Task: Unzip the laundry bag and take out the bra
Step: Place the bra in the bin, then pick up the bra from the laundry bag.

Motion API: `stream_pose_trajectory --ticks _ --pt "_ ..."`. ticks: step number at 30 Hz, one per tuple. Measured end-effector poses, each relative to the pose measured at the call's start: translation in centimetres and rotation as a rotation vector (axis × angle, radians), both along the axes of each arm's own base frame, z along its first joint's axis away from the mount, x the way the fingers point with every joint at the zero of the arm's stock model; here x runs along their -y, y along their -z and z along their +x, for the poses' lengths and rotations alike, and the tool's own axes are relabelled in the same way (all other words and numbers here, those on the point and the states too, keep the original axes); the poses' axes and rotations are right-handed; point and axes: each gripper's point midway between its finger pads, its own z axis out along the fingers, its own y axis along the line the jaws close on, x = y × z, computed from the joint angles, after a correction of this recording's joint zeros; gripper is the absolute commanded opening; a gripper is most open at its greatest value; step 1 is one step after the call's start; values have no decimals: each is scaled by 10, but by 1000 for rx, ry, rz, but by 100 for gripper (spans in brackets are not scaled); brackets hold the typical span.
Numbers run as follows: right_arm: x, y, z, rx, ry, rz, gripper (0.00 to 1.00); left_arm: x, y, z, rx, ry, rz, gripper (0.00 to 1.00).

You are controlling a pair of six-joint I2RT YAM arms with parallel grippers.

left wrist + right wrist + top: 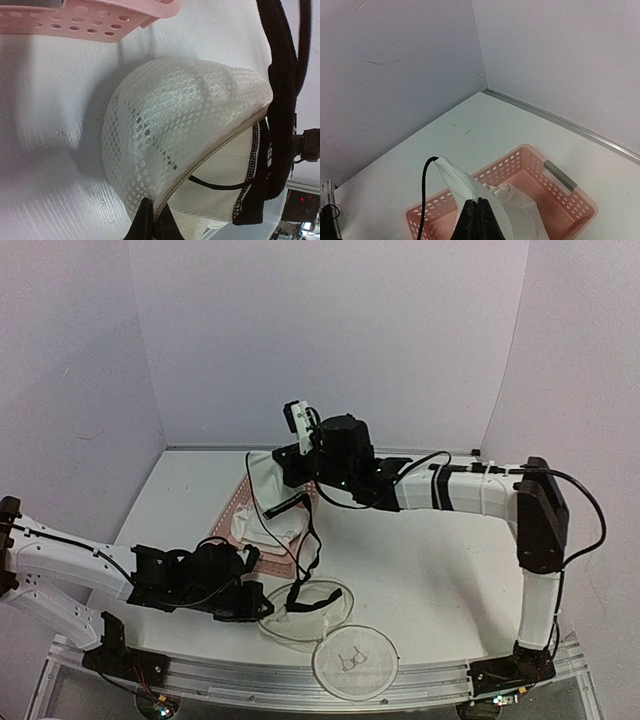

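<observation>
Bra (pixel 457 182) hung clamped in the right end effector (pixel 478 201) above the pink basket (pixel 517 160), strap trailing to the laundry bag (pixel 165 130) at the near edge of the desk (pixel 420 560), where the left end effector (pixel 152 207) pinched its rim, likely as anchor.

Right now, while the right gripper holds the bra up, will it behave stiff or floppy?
Probably floppy: the bra folds and droops from the right gripper. Likely light, since a pinch carries it. Its black strap hangs toward the laundry bag and may snag.
</observation>
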Motion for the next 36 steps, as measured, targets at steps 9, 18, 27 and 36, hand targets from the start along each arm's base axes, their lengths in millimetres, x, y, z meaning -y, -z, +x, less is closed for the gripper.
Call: stream_pose_trajectory --ticks 9,18,27,36 --pt "-19 62 25 -98 29 -35 15 -2 14 2 -7 -13 43 1" --pt "-21 76 25 -141 -4 -46 37 -2 14 3 -4 -22 47 2" --pt "23 46 -32 -130 -120 -71 42 1 8 10 2 -36 32 1" --pt "81 2 -133 20 -413 -50 46 7 9 13 13 -23 39 0"
